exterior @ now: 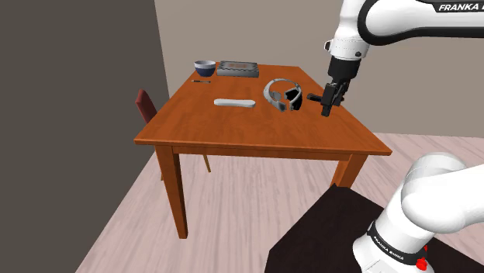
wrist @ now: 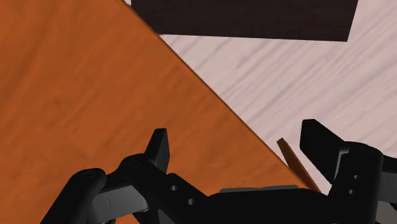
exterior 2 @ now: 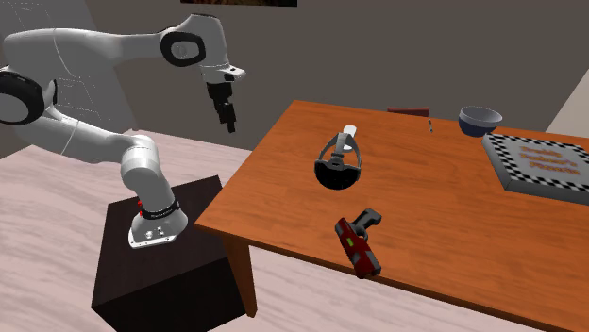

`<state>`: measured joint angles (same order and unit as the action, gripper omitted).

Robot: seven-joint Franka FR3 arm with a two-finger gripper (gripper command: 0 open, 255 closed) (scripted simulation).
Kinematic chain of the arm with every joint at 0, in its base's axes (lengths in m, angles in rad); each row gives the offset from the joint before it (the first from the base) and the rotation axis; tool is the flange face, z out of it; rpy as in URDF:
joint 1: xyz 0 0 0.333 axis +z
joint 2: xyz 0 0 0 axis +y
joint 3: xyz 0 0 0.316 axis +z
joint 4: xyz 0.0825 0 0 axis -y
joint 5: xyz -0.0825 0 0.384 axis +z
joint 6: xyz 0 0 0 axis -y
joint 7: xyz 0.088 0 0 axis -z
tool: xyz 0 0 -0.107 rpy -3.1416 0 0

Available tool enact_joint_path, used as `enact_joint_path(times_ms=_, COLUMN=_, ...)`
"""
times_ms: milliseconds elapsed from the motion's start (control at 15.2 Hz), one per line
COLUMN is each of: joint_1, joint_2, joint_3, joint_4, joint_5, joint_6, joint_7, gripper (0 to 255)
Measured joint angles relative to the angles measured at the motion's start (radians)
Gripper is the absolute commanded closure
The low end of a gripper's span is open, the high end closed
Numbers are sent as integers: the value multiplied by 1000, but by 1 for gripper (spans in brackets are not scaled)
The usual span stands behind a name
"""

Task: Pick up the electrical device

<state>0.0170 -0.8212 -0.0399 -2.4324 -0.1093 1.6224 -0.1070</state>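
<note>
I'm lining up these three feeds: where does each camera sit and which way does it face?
Shoulder view: beside the stand, looking down over the table; arm and gripper show.
Second exterior view: at the table side opposite the chair, looking across; whole arm and stand at its left.
Wrist view: on the gripper, looking down at the table edge and floor; open fingers show.
Shared: both outer views show headphones and bowl.

FRANKA, in white capitals, runs along a dark band (exterior: 459,8) on the arm's upper link (exterior: 411,25), above the gripper (exterior: 326,111). White lettering on the black collar (exterior: 385,242) far below the gripper is too small to read
</note>
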Motion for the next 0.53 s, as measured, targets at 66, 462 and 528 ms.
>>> enact_joint_path(times_ms=66, joint_1=0, joint_2=0, joint_3=0, joint_4=0, joint_5=0, joint_6=0, joint_7=0, gripper=0)
enact_joint_path(times_ms=462, joint_1=-14, joint_2=117, joint_3=-95, joint_4=54, joint_5=-46, joint_6=109, joint_7=-107, gripper=0)
enact_joint_path(times_ms=528, joint_1=-17, joint_2=146, joint_3=-118, joint_4=74, joint_5=-54, joint_6=128, joint_7=-134, gripper=0)
